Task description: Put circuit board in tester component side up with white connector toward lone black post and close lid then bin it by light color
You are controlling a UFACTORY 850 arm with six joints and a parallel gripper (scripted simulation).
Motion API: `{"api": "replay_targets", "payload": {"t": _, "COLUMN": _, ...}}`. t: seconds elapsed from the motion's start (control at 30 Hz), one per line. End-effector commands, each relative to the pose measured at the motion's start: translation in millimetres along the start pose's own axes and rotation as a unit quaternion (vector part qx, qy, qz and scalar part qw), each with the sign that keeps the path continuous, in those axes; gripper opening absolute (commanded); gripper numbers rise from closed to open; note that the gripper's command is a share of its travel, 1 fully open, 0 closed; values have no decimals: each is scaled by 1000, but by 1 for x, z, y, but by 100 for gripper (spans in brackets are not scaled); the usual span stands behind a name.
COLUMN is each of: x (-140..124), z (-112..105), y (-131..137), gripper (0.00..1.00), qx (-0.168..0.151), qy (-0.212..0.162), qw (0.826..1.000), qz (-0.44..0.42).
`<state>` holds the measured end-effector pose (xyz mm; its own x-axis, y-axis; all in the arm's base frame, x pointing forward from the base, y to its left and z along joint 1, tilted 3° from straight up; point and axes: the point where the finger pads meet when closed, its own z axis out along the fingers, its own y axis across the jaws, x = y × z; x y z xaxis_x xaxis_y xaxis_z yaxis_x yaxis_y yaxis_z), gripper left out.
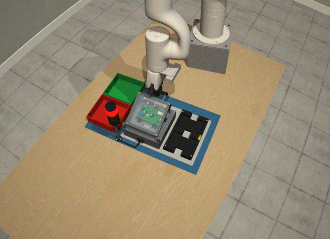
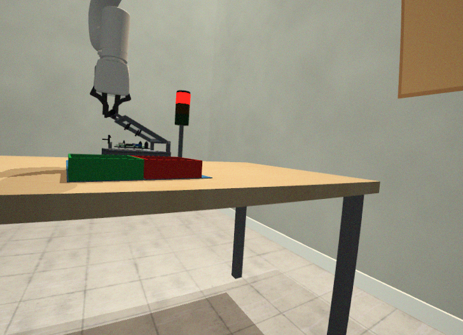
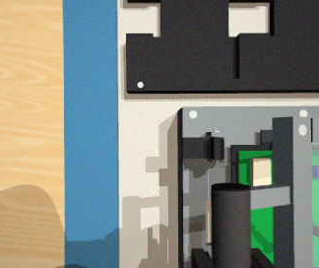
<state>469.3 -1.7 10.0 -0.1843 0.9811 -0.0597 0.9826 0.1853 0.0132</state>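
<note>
Because the signal light [image 1: 110,109] glowed red, the lid [image 1: 148,114] of the tester [image 1: 141,136] had to come up so that the circuit board [image 1: 149,114] could go to the red bin [image 1: 96,116]. To that end the gripper [image 2: 110,114] was clamped on the handle at the lid's free edge, the fingers [image 2: 105,108] nearly together with that handle pinched between them, and the exterior view showed the lid tilted, hinged low on the side of the tester nearest the light and raised on the far side. Beneath the lid's clear pane the board lay flat in the tester, green component side up; from the wrist view its white connector [image 3: 262,172] sat close to a black post [image 3: 230,224], though whether that was the lone post I could not tell. The red bin stood just beside the tester, beyond the light, with the green bin [image 1: 124,87] touching it, both on the tabletop [image 1: 80,178]. On the tester's other side the black tray [image 1: 186,134] held no board. Judging by the angle, the lid seemed only partly open, probably not enough for reaching the board.
</note>
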Motion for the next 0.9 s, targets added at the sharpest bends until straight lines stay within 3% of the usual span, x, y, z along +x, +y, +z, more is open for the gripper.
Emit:
{"api": "replay_targets", "payload": {"t": 0.0, "x": 0, "z": -16, "y": 8, "gripper": 0, "qx": 1, "qy": 2, "qw": 1000, "qz": 0}}
{"api": "replay_targets", "payload": {"t": 0.4, "x": 0, "z": -43, "y": 27, "gripper": 0, "qx": 1, "qy": 2, "qw": 1000, "qz": 0}}
{"api": "replay_targets", "payload": {"t": 0.8, "x": 0, "z": -45, "y": 29, "gripper": 0, "qx": 1, "qy": 2, "qw": 1000, "qz": 0}}
{"api": "replay_targets", "payload": {"t": 0.83, "x": 0, "z": -45, "y": 29, "gripper": 28, "qx": 1, "qy": 2, "qw": 1000, "qz": 0}}
{"api": "replay_targets", "payload": {"t": 0.87, "x": 0, "z": -45, "y": 29, "gripper": 28, "qx": 1, "qy": 2, "qw": 1000, "qz": 0}}
